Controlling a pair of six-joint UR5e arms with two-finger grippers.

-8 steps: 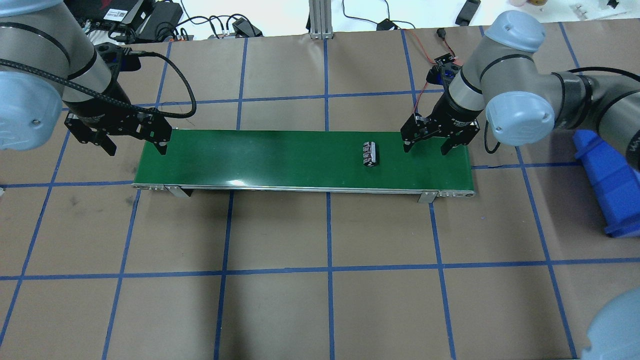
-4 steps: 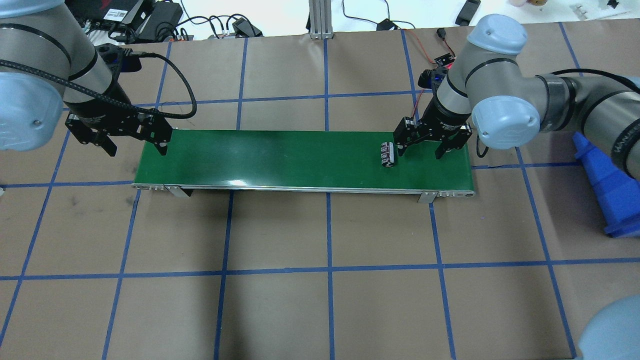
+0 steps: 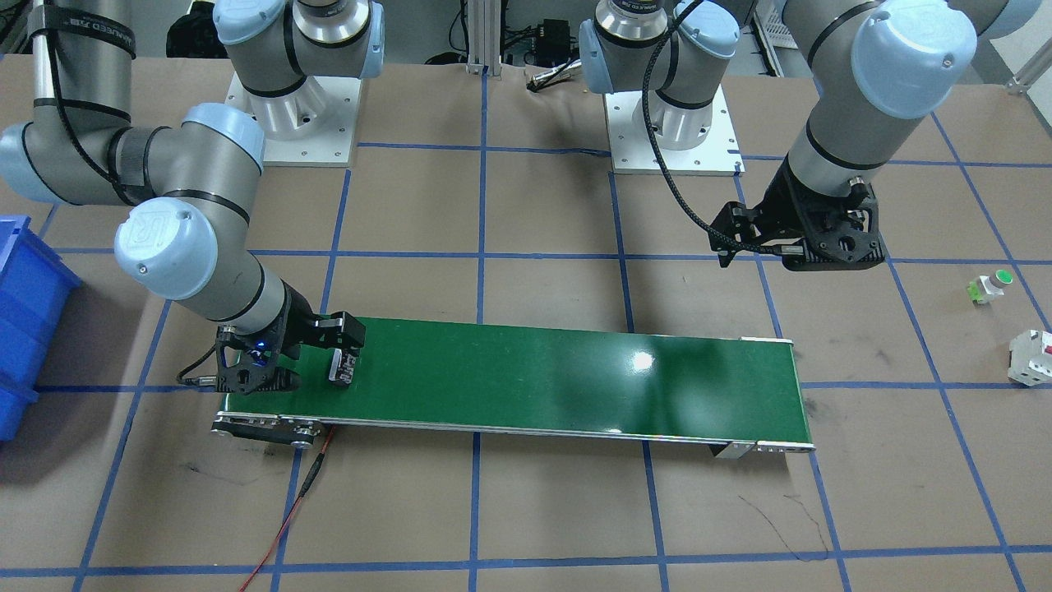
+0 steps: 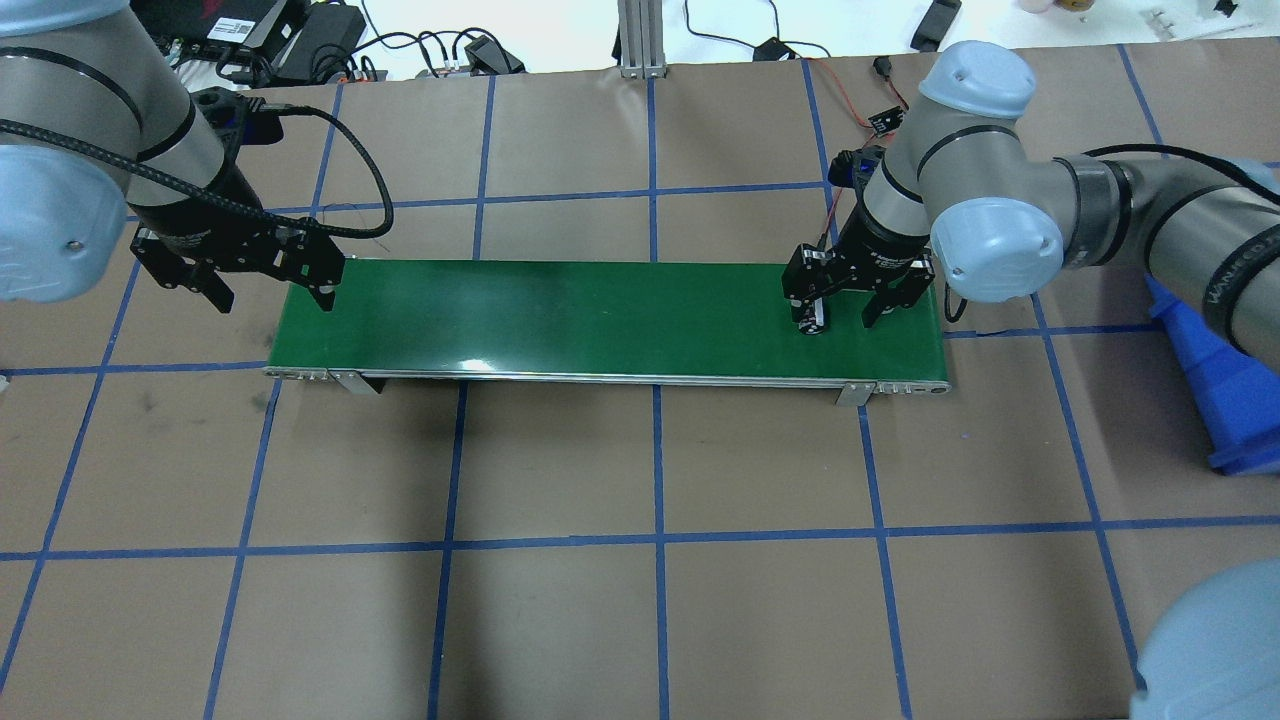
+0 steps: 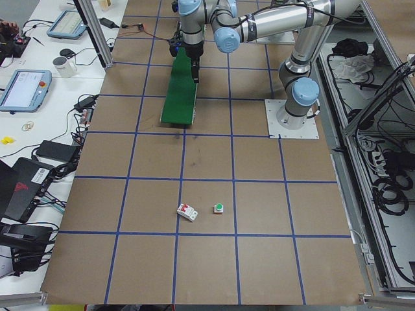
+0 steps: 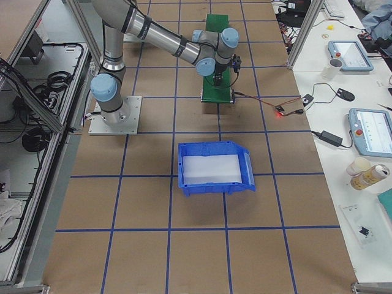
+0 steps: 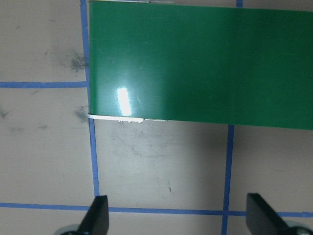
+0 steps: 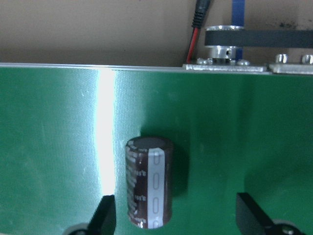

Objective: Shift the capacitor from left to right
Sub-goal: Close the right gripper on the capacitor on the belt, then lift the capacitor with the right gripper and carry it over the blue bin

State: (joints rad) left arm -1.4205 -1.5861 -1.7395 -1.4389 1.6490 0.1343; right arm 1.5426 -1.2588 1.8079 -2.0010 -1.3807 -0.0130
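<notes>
One camera looks down from behind the robot, one faces it across the brown paper-covered tabletop; both share the long green conveyor belt. Two far cameras look along the tabletop from its ends; the wrist cameras sit close above the belt's ends.

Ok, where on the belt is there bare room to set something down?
The belt is bare along its whole middle, from the left gripper at one end to the capacitor. The right end is crowded: the right gripper, open, straddles the capacitor there.
</notes>
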